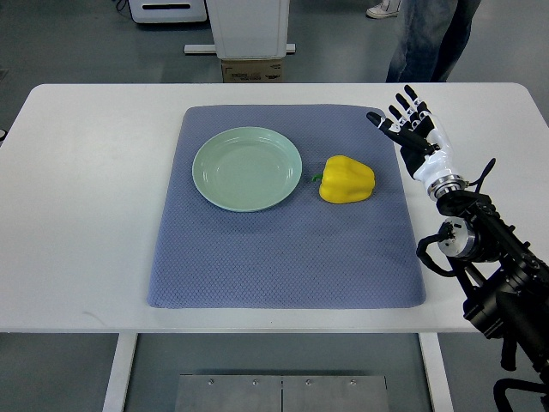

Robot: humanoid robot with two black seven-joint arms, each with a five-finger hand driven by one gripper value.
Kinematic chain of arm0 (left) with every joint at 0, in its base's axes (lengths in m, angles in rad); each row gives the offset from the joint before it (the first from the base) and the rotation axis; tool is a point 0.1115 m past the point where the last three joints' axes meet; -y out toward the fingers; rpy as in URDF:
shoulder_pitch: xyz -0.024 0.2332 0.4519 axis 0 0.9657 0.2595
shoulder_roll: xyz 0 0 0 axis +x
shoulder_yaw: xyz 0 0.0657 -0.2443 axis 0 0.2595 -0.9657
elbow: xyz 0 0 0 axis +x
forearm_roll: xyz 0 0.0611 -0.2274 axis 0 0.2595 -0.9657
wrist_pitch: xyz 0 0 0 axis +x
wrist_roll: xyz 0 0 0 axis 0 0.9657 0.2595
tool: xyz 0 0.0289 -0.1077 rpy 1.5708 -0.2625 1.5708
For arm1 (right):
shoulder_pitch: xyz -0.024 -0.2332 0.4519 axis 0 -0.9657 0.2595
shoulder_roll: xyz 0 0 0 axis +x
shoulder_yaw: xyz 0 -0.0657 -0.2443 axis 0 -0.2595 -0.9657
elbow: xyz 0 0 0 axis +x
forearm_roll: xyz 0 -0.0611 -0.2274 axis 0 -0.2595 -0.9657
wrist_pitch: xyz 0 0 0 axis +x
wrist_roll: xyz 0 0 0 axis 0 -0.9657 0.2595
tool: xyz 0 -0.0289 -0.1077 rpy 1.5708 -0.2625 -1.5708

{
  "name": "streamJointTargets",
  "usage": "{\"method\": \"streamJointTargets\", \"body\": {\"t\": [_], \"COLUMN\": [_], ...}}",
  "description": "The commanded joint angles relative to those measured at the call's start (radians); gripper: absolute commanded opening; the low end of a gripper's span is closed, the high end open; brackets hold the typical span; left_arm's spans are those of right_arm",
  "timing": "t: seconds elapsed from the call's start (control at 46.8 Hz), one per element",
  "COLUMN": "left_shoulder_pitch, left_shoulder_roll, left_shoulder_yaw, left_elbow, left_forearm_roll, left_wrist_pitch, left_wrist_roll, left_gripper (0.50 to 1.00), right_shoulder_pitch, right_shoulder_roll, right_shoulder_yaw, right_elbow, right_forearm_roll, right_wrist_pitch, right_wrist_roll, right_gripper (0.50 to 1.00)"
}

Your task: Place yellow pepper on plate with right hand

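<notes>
Top view: right hand (410, 129), fingers spread and empty, hovers at the yellow pepper's (346, 179) two o'clock, poised to grasp. Plate (247, 168) waits at the pepper's nine o'clock.

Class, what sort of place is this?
Probably a robotics lab or test room: a white table with a staged mat, plate and pepper, a robot right hand, grey floor.

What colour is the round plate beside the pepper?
Pale mint green: the round plate shows best in the top view.
</notes>
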Motion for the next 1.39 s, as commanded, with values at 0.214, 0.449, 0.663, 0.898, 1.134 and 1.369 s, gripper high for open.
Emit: {"method": "streamJointTargets", "body": {"t": [0.214,0.449,0.663,0.898,1.134,1.369], "left_shoulder_pitch": [-0.001,0.0,0.0,0.0,0.0,0.0], "left_shoulder_roll": [0.0,0.0,0.0,0.0,0.0,0.0], "left_shoulder_yaw": [0.0,0.0,0.0,0.0,0.0,0.0], "left_elbow": [-0.001,0.002,0.002,0.0,0.0,0.002], "left_forearm_roll": [0.0,-0.002,-0.002,-0.002,-0.002,-0.002], "left_wrist_pitch": [0.0,0.0,0.0,0.0,0.0,0.0], "left_wrist_roll": [0.0,0.0,0.0,0.0,0.0,0.0], "left_gripper": [1.0,1.0,1.0,1.0,1.0,1.0], "right_shoulder_pitch": [-0.003,-0.003,-0.003,-0.003,0.0,0.0], "right_shoulder_roll": [0.0,0.0,0.0,0.0,0.0,0.0], "right_shoulder_yaw": [-0.005,-0.003,-0.005,-0.019,-0.022,-0.034], "right_elbow": [-0.002,-0.003,-0.003,-0.002,-0.002,-0.002], "right_forearm_roll": [0.0,0.0,0.0,0.0,0.0,0.0], "right_wrist_pitch": [0.0,0.0,0.002,0.002,0.002,0.0], "right_wrist_roll": [0.0,0.002,0.003,0.003,0.003,0.003], "right_gripper": [1.0,1.0,1.0,1.0,1.0,1.0]}}
